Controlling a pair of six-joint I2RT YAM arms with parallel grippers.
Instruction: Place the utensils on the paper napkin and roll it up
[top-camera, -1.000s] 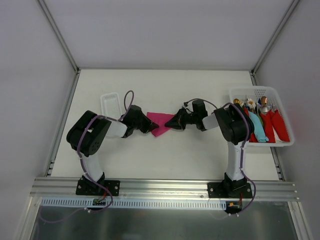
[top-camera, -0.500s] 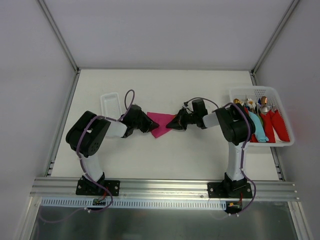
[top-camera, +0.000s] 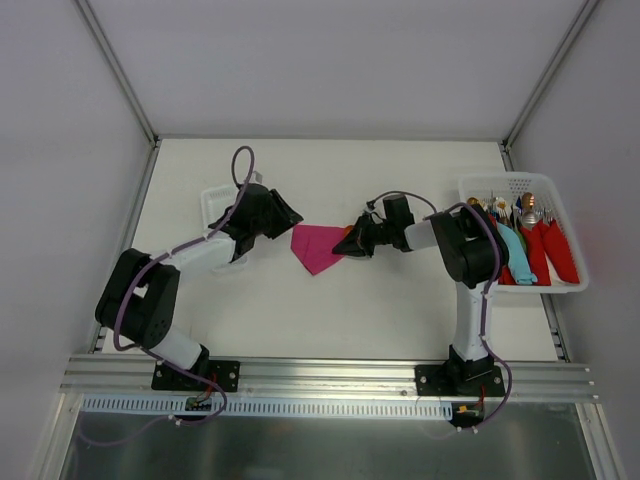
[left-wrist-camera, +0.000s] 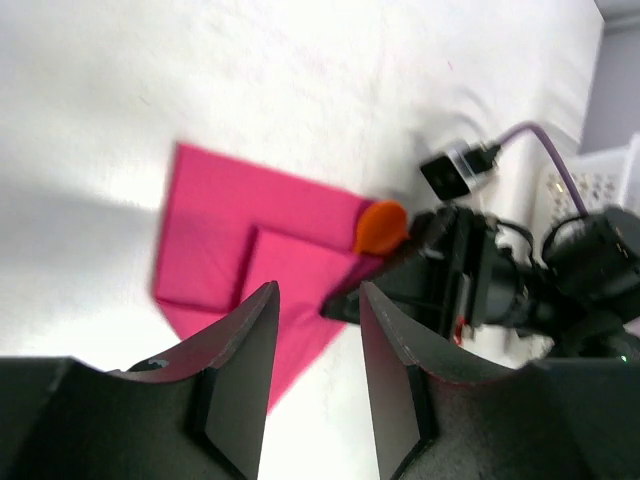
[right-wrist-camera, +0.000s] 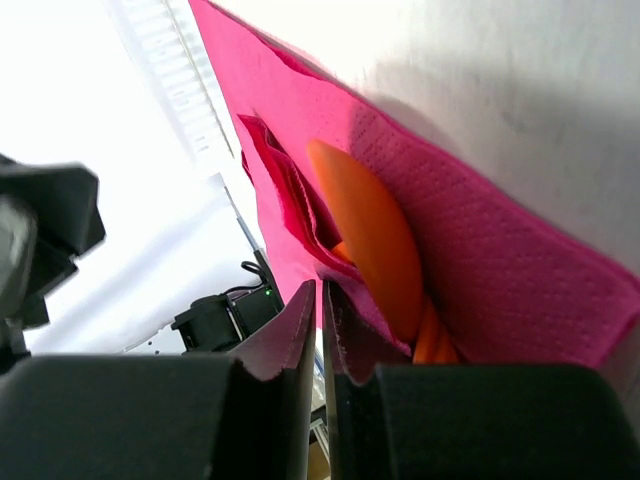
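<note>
White bench (top-camera: 330, 310) bearing folded pink napkin (top-camera: 315, 250) mid-surface, white tray (top-camera: 212, 200) toward left, white basket (top-camera: 512, 184) at right edge.

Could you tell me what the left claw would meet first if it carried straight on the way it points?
Most likely the folded pink napkin, lying just ahead of the open left claw; the right claw pinching its far corner lies beyond, though depth is unclear.
</note>
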